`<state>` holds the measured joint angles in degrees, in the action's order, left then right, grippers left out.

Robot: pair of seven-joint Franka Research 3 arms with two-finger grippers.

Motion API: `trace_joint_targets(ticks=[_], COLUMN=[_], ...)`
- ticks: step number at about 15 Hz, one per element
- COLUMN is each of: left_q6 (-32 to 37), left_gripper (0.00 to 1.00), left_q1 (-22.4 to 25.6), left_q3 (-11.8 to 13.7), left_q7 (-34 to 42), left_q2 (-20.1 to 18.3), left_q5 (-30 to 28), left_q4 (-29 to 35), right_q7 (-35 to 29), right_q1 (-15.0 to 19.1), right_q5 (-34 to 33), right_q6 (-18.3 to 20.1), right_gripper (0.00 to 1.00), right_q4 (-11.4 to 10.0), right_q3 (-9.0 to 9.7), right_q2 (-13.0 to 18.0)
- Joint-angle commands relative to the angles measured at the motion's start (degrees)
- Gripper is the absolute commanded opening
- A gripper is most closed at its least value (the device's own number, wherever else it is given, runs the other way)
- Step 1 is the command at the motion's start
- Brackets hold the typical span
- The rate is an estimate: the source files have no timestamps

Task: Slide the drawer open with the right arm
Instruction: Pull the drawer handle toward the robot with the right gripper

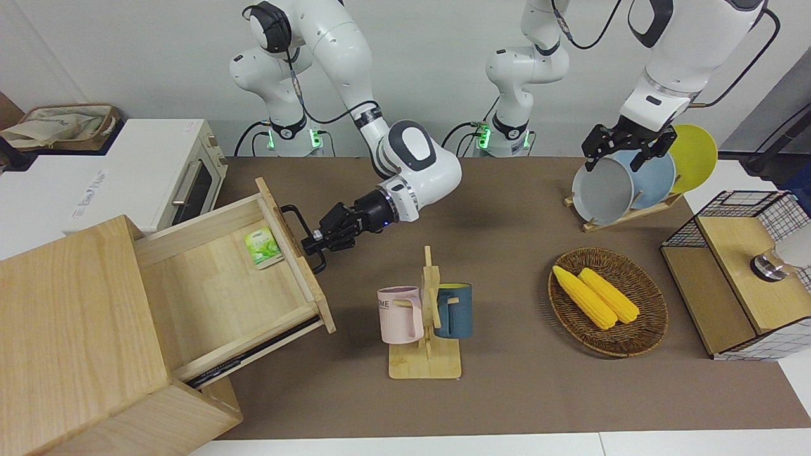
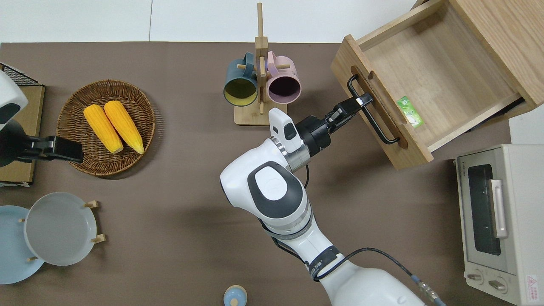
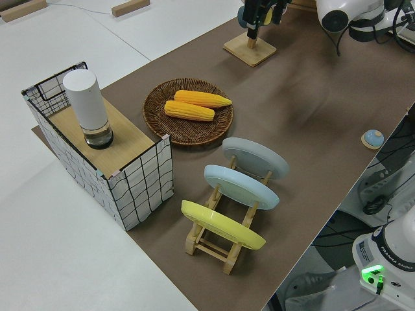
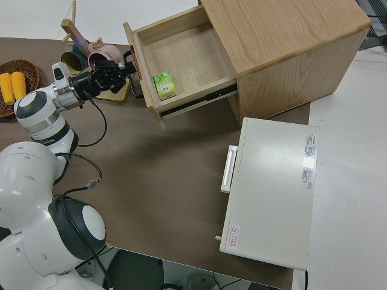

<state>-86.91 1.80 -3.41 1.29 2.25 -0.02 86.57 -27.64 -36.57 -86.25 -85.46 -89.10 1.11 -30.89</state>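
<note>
The drawer (image 1: 228, 278) stands well out of the big pale box (image 1: 76, 342) at the right arm's end of the table (image 1: 507, 405), its floor open to the room with a small green packet (image 1: 263, 247) lying inside against the front panel. And there is the right pincer (image 2: 360, 102), right on the black bar handle (image 2: 372, 110), fingers clamped across the bar, a little toward one end of it and not dead centre.

Here is what matters now. The bar runs slantwise across the table, following the drawer front, and the right arm (image 2: 276, 191) reaches in almost square to that bar. So the drawer's line of travel points out from the box, more or less back along the forearm past the mug rack (image 2: 260, 76), on the side of the arms' bases. Any further pull, I'd say, wants to stay on that same slanted line, away from the box; a tug off to the side would likely rack the drawer on its runners.

The drawer looks most of the way out already, so I judge little travel is left.

The left pincer (image 1: 627, 149) is parked, and its fingers are apart.
</note>
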Motion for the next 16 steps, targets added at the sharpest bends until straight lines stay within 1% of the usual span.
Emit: trace_joint_targets(ticks=[1,5,6,7,8,9,10,11,16], left_q6=[1.1,1.1,1.1,1.1,1.1,1.1,1.1,1.1,1.1], left_gripper=[0.99,0.99,0.99,0.99,0.99,0.99,0.99,0.99,0.99], left_q1=[0.2,0.2,0.2,0.2,0.2,0.2,0.2,0.2,0.2], left_q3=[-0.4,-0.4,-0.4,-0.4,-0.4,-0.4,-0.4,-0.4,-0.4], left_q7=[0.6,0.6,0.6,0.6,0.6,0.6,0.6,0.6,0.6], left_q2=[0.7,0.7,0.7,0.7,0.7,0.7,0.7,0.7,0.7], left_q5=[1.0,1.0,1.0,1.0,1.0,1.0,1.0,1.0,1.0], left_q4=[-1.5,-1.5,-1.5,-1.5,-1.5,-1.5,-1.5,-1.5,-1.5], right_q7=[1.9,1.8,1.7,1.6,1.6,1.6,1.4,1.3,1.2], right_q1=[-1.2,-1.2,-1.1,-1.1,-1.2,-1.0,-0.8,-0.7,-0.4], right_q5=[-0.9,-0.9,-0.9,-0.9,-0.9,-0.8,-0.8,-0.8,-0.8], right_q6=[0.0,0.0,0.0,0.0,0.0,-0.1,-0.3,-0.4,-0.6], right_gripper=[0.000,0.000,0.089,0.249,0.491,0.630,0.924,0.983,0.983], right_q4=[2.4,2.4,2.4,2.4,2.4,2.4,2.4,2.4,2.4], right_q3=[-0.76,-0.76,-0.76,-0.76,-0.76,-0.76,-0.76,-0.76,-0.76], right_q2=[-0.4,-0.4,-0.4,-0.4,-0.4,-0.4,-0.4,-0.4,-0.4])
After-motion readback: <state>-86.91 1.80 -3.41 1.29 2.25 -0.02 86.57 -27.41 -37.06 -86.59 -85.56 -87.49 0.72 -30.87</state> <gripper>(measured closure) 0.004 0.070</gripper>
